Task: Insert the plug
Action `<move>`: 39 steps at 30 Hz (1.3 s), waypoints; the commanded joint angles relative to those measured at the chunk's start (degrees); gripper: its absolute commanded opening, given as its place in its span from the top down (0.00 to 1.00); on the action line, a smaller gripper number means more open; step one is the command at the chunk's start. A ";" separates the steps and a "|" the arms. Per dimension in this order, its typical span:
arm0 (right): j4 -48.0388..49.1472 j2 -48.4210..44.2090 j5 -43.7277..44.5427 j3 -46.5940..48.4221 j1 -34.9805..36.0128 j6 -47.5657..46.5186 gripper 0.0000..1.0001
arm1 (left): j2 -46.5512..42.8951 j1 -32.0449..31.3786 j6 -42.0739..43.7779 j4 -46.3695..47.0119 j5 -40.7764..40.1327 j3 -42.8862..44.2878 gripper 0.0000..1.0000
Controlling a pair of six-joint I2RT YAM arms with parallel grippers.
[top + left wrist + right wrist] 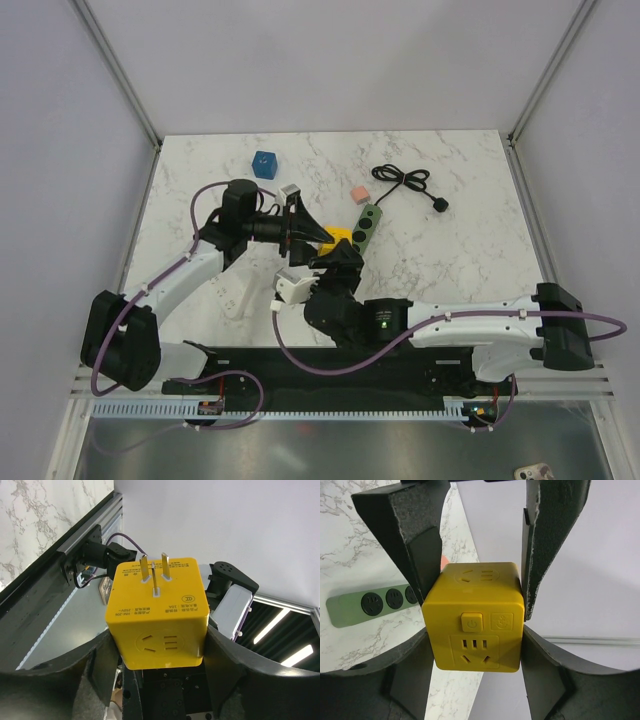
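Observation:
A yellow cube adapter plug point(338, 237) with three metal prongs point(154, 572) is held above the table between both grippers. My left gripper point(318, 237) is opening to let go of its sides in the left wrist view point(156, 650), prongs pointing away from the wrist. My right gripper point(340, 252) grips the same cube point(472, 625) from the other end, its power button and socket face towards the camera. The left gripper's fingers point(415, 525) show above it there. The green power strip point(367, 225) lies on the marble table just beyond and shows in the right wrist view point(370, 602).
The strip's black cable and plug point(405, 182) coil at the back right. A pink block point(359, 194) and a blue cube point(264, 163) sit behind the grippers. A white object point(236, 300) lies near the left arm.

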 commanded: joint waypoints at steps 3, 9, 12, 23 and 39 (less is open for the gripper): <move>3.29 -5.18 0.62 -0.29 -2.01 0.62 1.00 | 0.06 -0.78 2.06 0.37 6.30 3.75 0.17; 1.18 -7.99 1.14 -0.72 -3.94 2.47 1.00 | 2.26 -0.60 1.36 0.37 5.07 5.68 0.00; -1.10 -9.05 0.18 -0.90 -4.73 5.18 1.00 | 3.31 -0.43 0.91 0.37 3.84 6.73 0.00; -21.75 -10.54 -21.25 5.33 -10.70 27.95 1.00 | 11.92 10.19 16.16 -15.07 -7.31 22.45 0.00; -36.61 8.51 -56.95 28.71 -41.21 22.09 1.00 | 0.43 13.46 44.51 -31.89 -46.42 18.70 0.04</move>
